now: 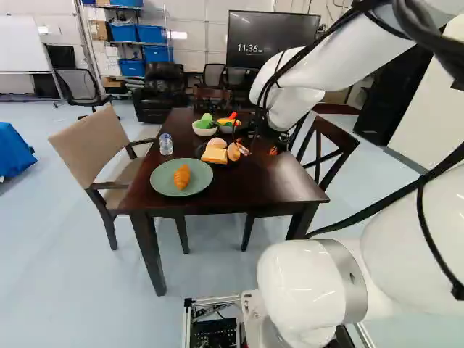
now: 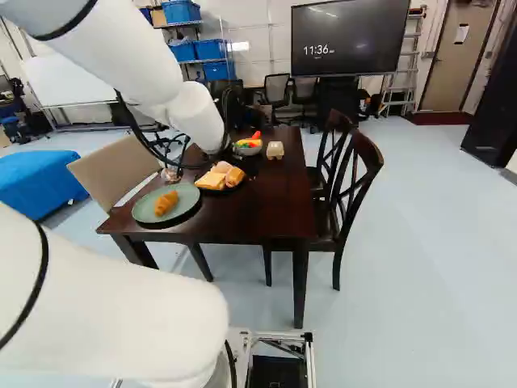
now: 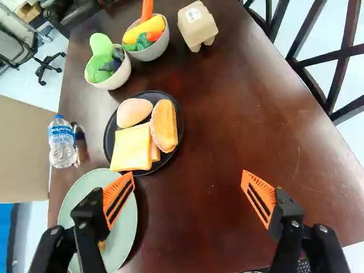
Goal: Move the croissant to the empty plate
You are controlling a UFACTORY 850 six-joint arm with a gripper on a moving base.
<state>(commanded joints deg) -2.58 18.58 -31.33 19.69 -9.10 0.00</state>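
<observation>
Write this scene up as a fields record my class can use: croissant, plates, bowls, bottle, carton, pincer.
croissant: lying on the green plate
black plate: holds a square yellow slice and rounded, bread-like pieces
plate without food: none seen
bowl of green items: beside the other bowl
bowl with yellow and orange items: between the first bowl and the egg carton
water bottle: upright, near the green plate
pincer: open, nothing gripped
</observation>
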